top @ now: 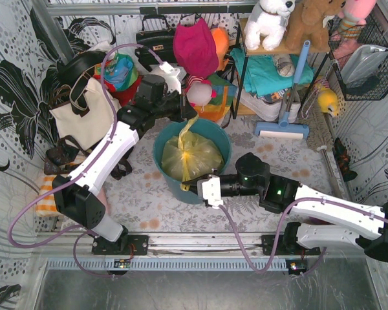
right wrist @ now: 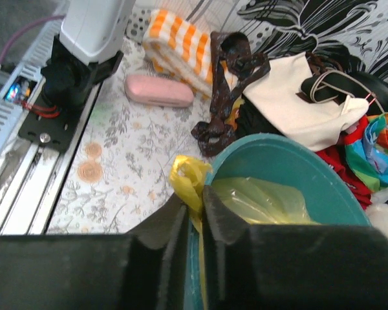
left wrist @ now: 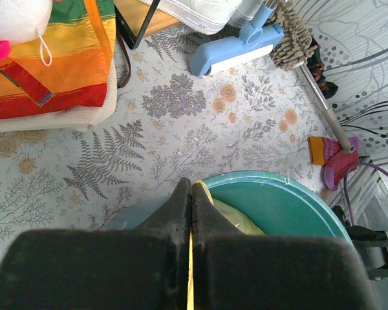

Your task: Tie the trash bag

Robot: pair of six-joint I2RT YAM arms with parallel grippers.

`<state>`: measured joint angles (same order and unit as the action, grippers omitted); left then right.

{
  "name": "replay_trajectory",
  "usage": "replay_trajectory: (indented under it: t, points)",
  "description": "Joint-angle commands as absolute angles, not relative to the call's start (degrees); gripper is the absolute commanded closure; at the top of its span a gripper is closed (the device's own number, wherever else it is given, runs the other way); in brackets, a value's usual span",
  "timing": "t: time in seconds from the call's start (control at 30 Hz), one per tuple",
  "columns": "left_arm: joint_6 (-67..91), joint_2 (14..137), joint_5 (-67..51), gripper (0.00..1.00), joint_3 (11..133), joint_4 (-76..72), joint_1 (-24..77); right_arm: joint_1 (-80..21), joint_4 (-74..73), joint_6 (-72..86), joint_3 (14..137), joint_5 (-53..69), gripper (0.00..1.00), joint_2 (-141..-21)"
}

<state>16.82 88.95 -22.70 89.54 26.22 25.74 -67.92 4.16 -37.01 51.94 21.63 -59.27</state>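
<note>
The yellow trash bag (top: 193, 158) sits inside the round teal bin (top: 226, 139) at the table's middle. My left gripper (top: 189, 111) is shut on one long top end of the bag and holds it stretched up over the bin's far rim; in the left wrist view (left wrist: 192, 190) a thin yellow strip shows between the closed fingers. My right gripper (top: 189, 187) is at the bin's near rim, closing on the other bunched top end (right wrist: 191, 177), which sticks out past its fingertips. The bag's body (right wrist: 262, 201) shows in the bin.
A cream tote bag (top: 84, 116) and dark straps lie left of the bin. Colourful bags and toys crowd the back. A blue mop head (top: 281, 129) lies to the right. A pink case (right wrist: 158, 90) and an orange striped cloth (right wrist: 181, 48) lie near the left arm's base.
</note>
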Motion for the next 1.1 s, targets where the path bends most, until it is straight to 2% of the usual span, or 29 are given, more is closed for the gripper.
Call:
replay_trajectory:
  t: [0.0,0.1,0.27,0.37,0.43,0.5,0.67,0.9,1.07]
  points:
    - [15.8,87.3,-23.2,1.0,89.1,23.3,25.9,-68.0,10.5,-35.7,52.1,21.9,0.93,-58.0]
    - [15.9,87.0,-22.5,1.0,89.0,22.5,25.9,-67.9,12.0,-36.1,51.6,21.3,1.0,-57.4]
    - [13.7,86.0,-19.2,1.0,90.1,15.2,25.9,-67.9,22.8,-36.6,49.9,16.4,1.0,-56.3]
    - [10.7,89.0,-14.8,1.0,98.8,15.0,26.0,-67.9,26.0,-39.5,53.2,13.9,1.0,-57.0]
    - [9.6,92.1,-12.3,1.0,107.4,17.6,26.4,-67.8,23.9,-40.8,57.3,14.5,1.0,-57.9]
    - [9.0,93.3,-11.3,1.0,110.8,18.1,26.8,-67.9,22.8,-40.1,59.6,16.1,1.0,-58.0]
    - [9.3,91.5,-6.1,1.0,105.2,16.6,27.1,-67.9,22.0,-34.2,55.4,18.5,1.0,-54.2]
    - [7.1,92.8,5.1,1.0,91.2,14.8,26.9,-67.9,25.6,-16.7,38.9,20.9,1.0,-48.6]
    - [6.4,102.6,12.6,1.0,101.1,25.5,26.8,-67.9,28.5,-12.5,36.9,24.0,1.0,-48.7]
